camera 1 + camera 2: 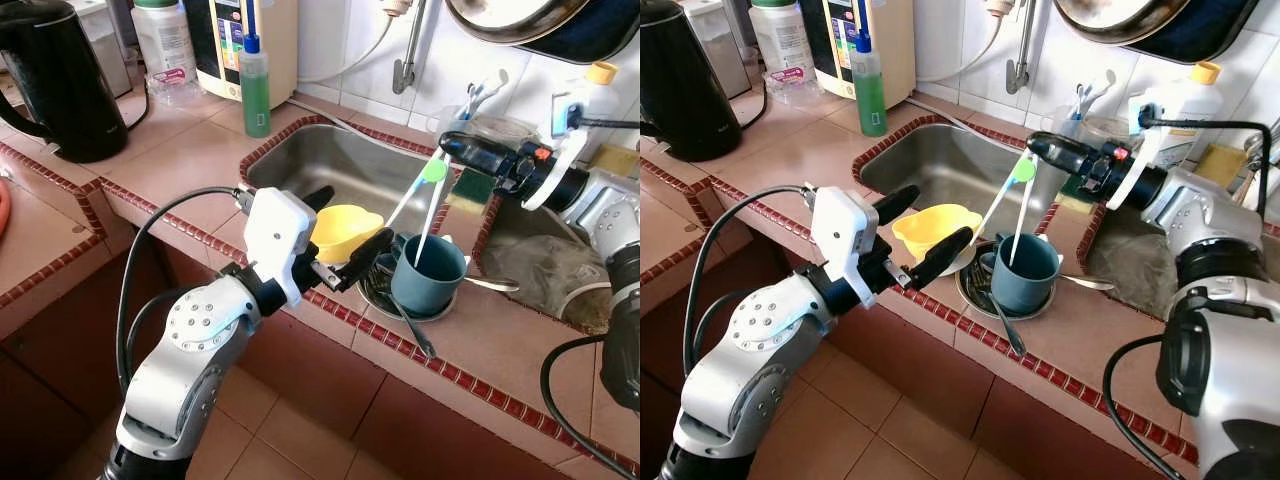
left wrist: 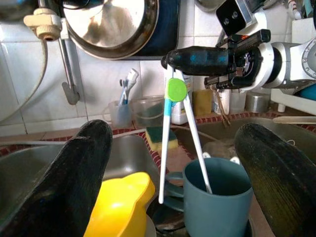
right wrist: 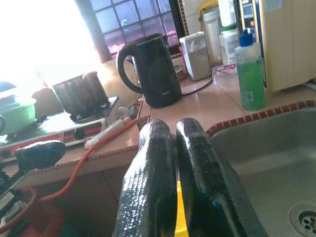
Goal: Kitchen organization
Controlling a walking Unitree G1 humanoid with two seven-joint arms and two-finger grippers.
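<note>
A pair of white training chopsticks (image 1: 432,182), joined by a green clip, hangs from my right gripper (image 1: 447,140), which is shut on their top end. One stick's tip is inside the teal cup (image 1: 430,275); the other hangs just outside it, on the yellow bowl's side. The cup stands on a small metal dish (image 1: 985,297) at the sink's front edge, with a spoon (image 1: 415,330) lying across it. A yellow bowl (image 1: 340,232) sits beside the cup. My left gripper (image 1: 352,218) is open at the counter's front edge, its fingers (image 2: 74,177) spread before the bowl and cup.
A steel sink (image 1: 330,165) lies behind the bowl. A green soap bottle (image 1: 255,85) and a black kettle (image 1: 60,80) stand on the counter to the left. A sponge (image 1: 470,185) and a clear plastic bag lie to the right. A pan (image 2: 118,24) hangs on the wall.
</note>
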